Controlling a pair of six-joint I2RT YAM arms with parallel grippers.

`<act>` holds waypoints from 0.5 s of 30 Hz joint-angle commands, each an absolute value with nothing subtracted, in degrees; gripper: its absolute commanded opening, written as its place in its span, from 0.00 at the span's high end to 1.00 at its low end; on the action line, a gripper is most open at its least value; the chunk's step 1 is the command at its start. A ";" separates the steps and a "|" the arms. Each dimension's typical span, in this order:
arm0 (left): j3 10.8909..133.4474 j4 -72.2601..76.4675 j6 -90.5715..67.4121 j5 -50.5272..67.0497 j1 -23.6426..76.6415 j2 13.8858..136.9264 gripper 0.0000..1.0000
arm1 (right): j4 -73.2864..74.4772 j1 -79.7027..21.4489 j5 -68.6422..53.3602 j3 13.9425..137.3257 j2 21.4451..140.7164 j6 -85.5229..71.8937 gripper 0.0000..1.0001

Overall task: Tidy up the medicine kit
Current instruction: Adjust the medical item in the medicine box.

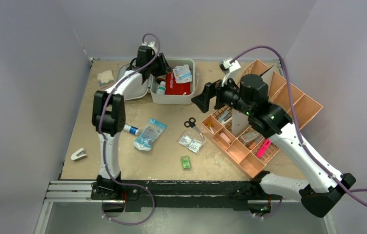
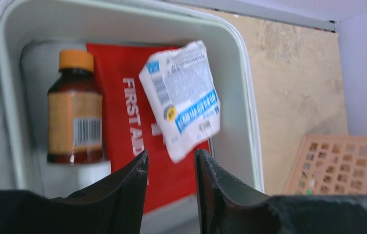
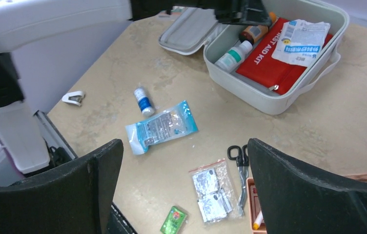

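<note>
The medicine kit [image 1: 172, 99] lies open at the back middle, its lid [image 3: 186, 31] folded out to the left. Inside are a red first aid pouch [image 2: 123, 122], an amber bottle with an orange cap [image 2: 74, 117], a white bottle with a teal label [image 3: 233, 54] and a white-and-blue packet [image 2: 184, 97] lying on the pouch. My left gripper [image 2: 171, 156] hovers over the kit, open and empty, with the packet's lower corner just beyond its tips. My right gripper [image 3: 184, 144] is wide open and empty, above the table in front of the kit [image 3: 250, 92].
Loose on the table are a small blue-label bottle [image 1: 132, 129], a blue pouch [image 1: 150, 134], scissors [image 1: 190, 124], a zip bag of foil packets [image 1: 192, 142], a green box [image 1: 186, 162] and a white clip [image 1: 78, 155]. An orange compartmented tray [image 1: 296, 105] stands at the right.
</note>
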State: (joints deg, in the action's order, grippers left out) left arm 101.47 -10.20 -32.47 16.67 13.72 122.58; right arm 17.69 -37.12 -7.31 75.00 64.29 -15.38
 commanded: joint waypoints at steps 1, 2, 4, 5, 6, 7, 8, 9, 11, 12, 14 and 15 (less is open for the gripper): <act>111.00 -4.36 -32.84 15.20 14.84 131.08 0.61 | 15.76 -37.39 -8.90 73.29 62.36 -17.64 0.01; 112.51 -4.07 -32.48 15.24 14.93 133.05 0.60 | 15.70 -37.36 -8.84 73.18 62.20 -17.74 0.01; 114.17 -2.06 -32.13 15.04 15.09 135.97 0.59 | 15.71 -37.40 -8.67 72.89 61.97 -17.79 0.01; 114.77 -1.05 -32.04 15.03 15.11 137.30 0.59 | 15.80 -37.42 -8.80 72.84 61.96 -17.84 0.01; 115.54 0.92 -31.70 15.40 15.12 138.56 0.58 | 15.84 -37.36 -8.86 72.86 61.96 -17.84 0.01; 116.52 2.05 -31.27 15.85 15.18 140.02 0.58 | 15.94 -37.38 -9.02 72.82 61.96 -17.84 0.01; 118.02 2.26 -30.84 16.21 15.25 141.54 0.58 | 16.07 -37.36 -9.07 72.84 61.90 -17.84 0.01; 119.47 2.28 -30.32 16.86 15.29 142.95 0.59 | 16.11 -37.35 -9.02 72.88 61.86 -17.78 0.01; 122.25 2.73 -29.75 18.52 15.37 145.22 0.62 | 15.81 -37.38 -8.69 72.69 61.48 -17.68 0.01; 123.04 4.10 -29.59 19.49 15.45 145.91 0.65 | 15.56 -37.39 -8.47 72.41 61.25 -17.55 0.01; 123.18 6.70 -29.06 20.29 15.78 146.60 0.70 | 15.31 -37.35 -7.87 72.20 60.97 -17.25 0.01; 123.33 7.55 -28.52 20.44 16.00 146.85 0.72 | 15.37 -37.40 -7.64 72.17 60.91 -17.06 0.01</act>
